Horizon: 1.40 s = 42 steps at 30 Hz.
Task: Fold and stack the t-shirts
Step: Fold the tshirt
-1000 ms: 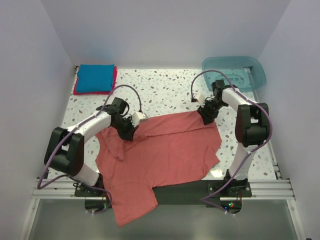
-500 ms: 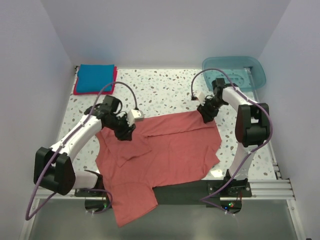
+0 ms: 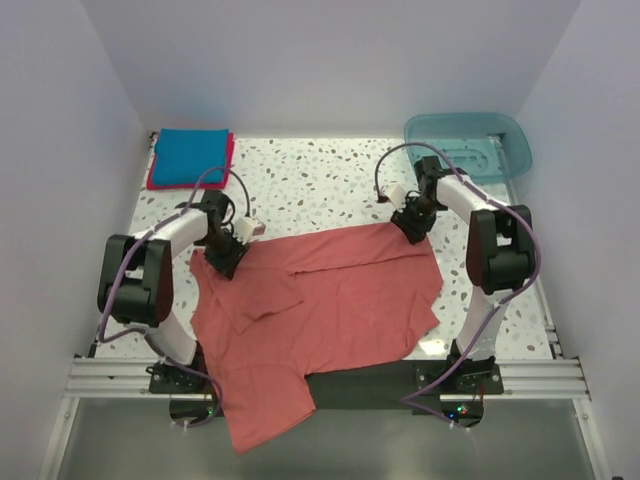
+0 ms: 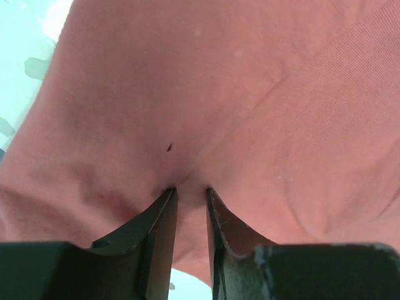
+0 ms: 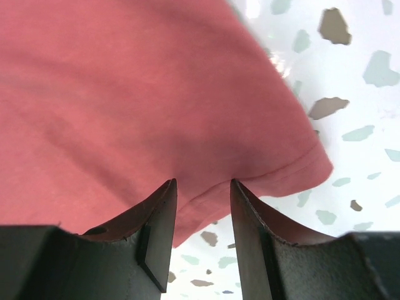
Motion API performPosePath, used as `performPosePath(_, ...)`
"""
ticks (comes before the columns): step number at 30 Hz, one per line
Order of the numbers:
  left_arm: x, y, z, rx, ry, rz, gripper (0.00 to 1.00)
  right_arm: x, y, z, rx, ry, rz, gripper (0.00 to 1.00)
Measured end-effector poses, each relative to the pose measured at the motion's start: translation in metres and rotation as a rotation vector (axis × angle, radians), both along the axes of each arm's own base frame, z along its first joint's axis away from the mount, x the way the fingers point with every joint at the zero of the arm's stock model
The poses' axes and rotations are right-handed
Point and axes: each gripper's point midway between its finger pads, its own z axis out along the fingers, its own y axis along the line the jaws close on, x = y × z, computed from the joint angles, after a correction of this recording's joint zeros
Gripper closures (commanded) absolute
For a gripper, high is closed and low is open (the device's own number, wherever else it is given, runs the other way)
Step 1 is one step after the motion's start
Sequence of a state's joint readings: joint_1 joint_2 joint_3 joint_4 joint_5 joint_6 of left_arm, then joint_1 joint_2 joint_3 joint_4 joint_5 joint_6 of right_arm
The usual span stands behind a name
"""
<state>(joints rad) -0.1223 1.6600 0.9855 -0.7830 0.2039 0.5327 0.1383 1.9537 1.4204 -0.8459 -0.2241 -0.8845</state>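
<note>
The salmon-red t-shirt [image 3: 330,300] lies spread on the speckled table, its lower part hanging over the near edge. My left gripper [image 3: 225,258] is at the shirt's far left corner. In the left wrist view the gripper [image 4: 190,190] is part open over the shirt [image 4: 219,94]. My right gripper [image 3: 410,230] is at the far right corner. In the right wrist view the gripper [image 5: 203,182] is part open with the hemmed edge of the shirt [image 5: 125,81] between its tips. The bright blue t-shirt [image 3: 190,155] lies folded on the crimson-pink t-shirt [image 3: 152,183] at the back left.
A translucent teal plastic tub [image 3: 468,145] stands at the back right corner. White walls close in the table on the left, back and right. A metal rail [image 3: 530,378] runs along the near edge by the arm bases.
My left gripper has moved left and down to the shirt's far left corner with nothing in it. My right gripper has barely moved.
</note>
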Motion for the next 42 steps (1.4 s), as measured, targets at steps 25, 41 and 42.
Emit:
performPosePath(25,0.185,-0.015,0.068,-0.141,-0.300,-0.018,0.48,0.063,0.000,0.061,0.037,-0.177,-0.224,0.47)
performPosePath(41,0.035,-0.023,0.077,-0.283,-0.140,-0.161,0.47,-0.085,-0.008,0.009,0.011,0.148,-0.392,0.48)
performPosePath(42,0.032,-0.023,0.077,-0.283,-0.141,-0.161,0.47,-0.083,-0.008,0.007,0.015,0.141,-0.401,0.48)
